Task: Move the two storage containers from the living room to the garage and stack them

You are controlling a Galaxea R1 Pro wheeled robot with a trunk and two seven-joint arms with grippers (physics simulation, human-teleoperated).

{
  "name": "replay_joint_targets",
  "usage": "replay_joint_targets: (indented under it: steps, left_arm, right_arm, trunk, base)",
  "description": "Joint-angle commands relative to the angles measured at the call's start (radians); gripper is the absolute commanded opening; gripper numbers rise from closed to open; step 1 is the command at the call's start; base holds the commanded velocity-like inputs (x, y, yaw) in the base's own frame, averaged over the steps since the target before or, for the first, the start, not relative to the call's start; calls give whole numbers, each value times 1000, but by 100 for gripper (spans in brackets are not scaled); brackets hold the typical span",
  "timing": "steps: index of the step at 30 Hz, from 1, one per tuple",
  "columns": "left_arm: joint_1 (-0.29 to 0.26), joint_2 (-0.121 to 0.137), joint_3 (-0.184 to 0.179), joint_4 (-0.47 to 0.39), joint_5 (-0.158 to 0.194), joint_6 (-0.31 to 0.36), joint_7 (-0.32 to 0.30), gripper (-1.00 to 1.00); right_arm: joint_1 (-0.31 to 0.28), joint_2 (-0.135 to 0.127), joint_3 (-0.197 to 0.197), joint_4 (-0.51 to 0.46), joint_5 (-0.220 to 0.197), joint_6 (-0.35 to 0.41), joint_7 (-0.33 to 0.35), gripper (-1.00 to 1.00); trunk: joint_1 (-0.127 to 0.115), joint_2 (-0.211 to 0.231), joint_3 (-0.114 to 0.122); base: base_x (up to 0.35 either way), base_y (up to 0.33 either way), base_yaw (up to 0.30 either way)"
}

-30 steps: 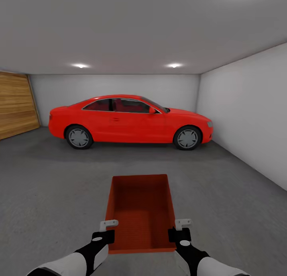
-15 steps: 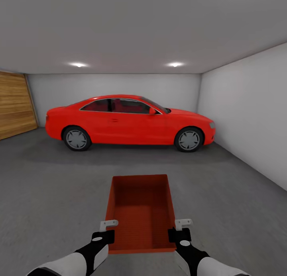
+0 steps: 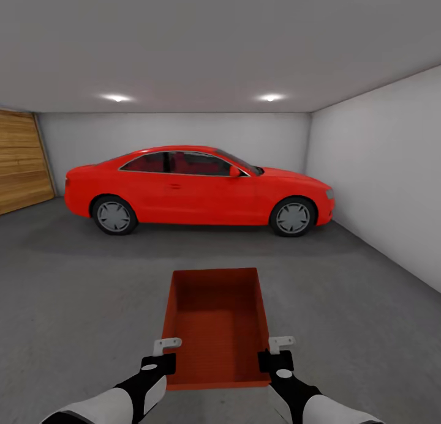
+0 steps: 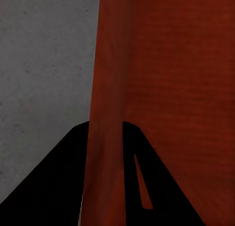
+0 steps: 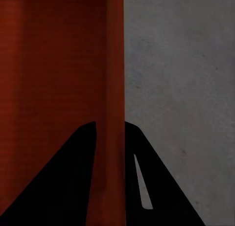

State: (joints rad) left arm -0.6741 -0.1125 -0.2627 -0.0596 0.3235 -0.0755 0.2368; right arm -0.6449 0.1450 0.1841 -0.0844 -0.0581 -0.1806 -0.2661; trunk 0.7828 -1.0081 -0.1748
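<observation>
I am in the garage, looking over its dark grey concrete floor (image 3: 86,289). An open orange-red storage container (image 3: 215,323) hangs in front of me above that floor, held by its long sides near my end. My left gripper (image 3: 164,349) is shut on its left wall, and my right gripper (image 3: 277,349) is shut on its right wall. In the left wrist view the thin container wall (image 4: 105,89) runs between the two black fingers (image 4: 58,182). The right wrist view shows the other wall (image 5: 111,89) pinched between that gripper's fingers (image 5: 161,182), with the floor (image 5: 181,64) beside it.
A red car (image 3: 196,188) stands side-on across the back of the garage. A wooden panel door (image 3: 21,167) is at the left, and a pale wall (image 3: 380,179) runs along the right. Open concrete lies between me and the car.
The whole view has crept forward, so the car looks slightly larger and the wooden door has slid left. The container and both grippers keep the same place in the picture.
</observation>
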Motion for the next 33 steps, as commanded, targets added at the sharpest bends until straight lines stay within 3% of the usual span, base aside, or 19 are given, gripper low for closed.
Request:
replay_joint_targets:
  steps: [1,24,33]
  left_arm:
    - [-1,8,31,-2,-3,-53,7,-100]
    - [-1,8,31,-2,-3,-55,7,-100]
    - [-1,8,31,-2,-3,-58,7,-100]
  right_arm:
    - [-1,1,-66,2,-43,1,13,-100]
    - [-1,4,-68,3,-45,1,11,-100]
    - [-1,4,-68,3,-45,1,11,-100]
  trunk:
    - [1,-1,-1]
    - [1,-1,-1]
    - [1,-1,-1]
  base:
    - [321,0,0]
    - [319,0,0]
    - [54,0,0]
